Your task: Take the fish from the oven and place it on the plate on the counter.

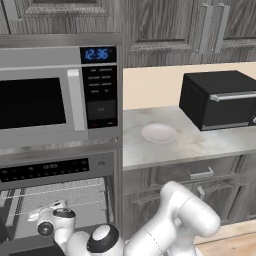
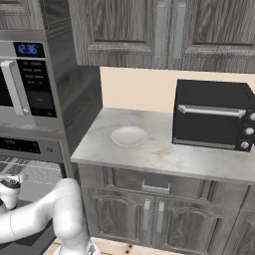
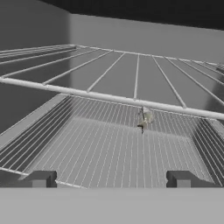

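A simulated kitchen with dark grey wood cabinets and a beige back wall. The counter (image 1: 200,145) of light marbled stone runs to the right of a tall appliance column. The oven (image 1: 50,170) occupies the lower part of that column, its cavity visible with wire racks (image 3: 113,144) inside.

The claw (image 3: 111,178) is inside the oven cavity, its two dark fingertips (image 3: 41,178) spread wide with nothing between them. The fish (image 3: 144,119) appears as a small, blurred piece lying on the lower rack, ahead of the claw and slightly toward the right fingertip, well apart from both tips. A front bar of the upper rack crosses the hand view just above the fish.

The plate (image 1: 159,133), white and round, sits on the counter near the oven column, about midway between the counter's front and back edges.

Readable writing: the microwave (image 1: 55,92) above the oven shows "12:36" in blue digits. Other panel markings are too small to read.

A black toaster oven (image 1: 220,99) stands on the counter at the right, beside the plate but not touching it.
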Robot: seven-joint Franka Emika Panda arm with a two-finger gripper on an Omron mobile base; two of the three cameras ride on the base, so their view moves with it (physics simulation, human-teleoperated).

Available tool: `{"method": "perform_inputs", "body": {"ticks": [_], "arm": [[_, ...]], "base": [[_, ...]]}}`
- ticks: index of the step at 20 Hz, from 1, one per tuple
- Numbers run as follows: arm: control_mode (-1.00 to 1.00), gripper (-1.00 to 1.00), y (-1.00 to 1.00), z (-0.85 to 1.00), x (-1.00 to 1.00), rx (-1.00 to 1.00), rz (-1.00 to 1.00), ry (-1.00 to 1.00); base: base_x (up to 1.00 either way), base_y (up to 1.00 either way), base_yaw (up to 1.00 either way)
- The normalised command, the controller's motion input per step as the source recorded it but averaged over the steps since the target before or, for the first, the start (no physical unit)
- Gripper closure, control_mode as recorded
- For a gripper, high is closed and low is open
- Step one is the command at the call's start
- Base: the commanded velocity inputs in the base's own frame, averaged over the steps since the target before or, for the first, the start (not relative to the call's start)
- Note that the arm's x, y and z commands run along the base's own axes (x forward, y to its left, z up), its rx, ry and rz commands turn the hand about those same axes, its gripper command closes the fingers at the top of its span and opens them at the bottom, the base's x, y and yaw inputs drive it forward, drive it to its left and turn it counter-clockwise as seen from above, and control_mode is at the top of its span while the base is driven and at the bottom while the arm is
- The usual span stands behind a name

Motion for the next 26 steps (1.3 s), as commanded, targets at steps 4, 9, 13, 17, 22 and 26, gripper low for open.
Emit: {"method": "perform_inputs", "body": {"ticks": [4, 9, 13, 17, 22, 26], "arm": [[-1.0, -1.0, 0.0, -0.89, 0.03, 0.18, 0.0, 0.0], [-1.0, -1.0, 0.0, -0.92, 0.01, 0.13, 0.0, -0.01], [-1.0, -1.0, 0.0, -0.74, 0.09, 0.08, 0.0, -0.06], [-1.0, -1.0, 0.0, -0.88, 0.01, 0.05, 0.0, -0.02], [-1.0, -1.0, 0.0, -0.97, 0.0, 0.0, 0.0, 0.0], [-1.0, -1.0, 0.02, -0.9, 0.0, 0.0, 0.0, -0.03]], "base": [[0.0, 0.0, 0.0], [0.0, 0.0, 0.0], [0.0, 0.0, 0.0], [0.0, 0.0, 0.0], [0.0, 0.0, 0.0], [0.0, 0.0, 0.0]]}}
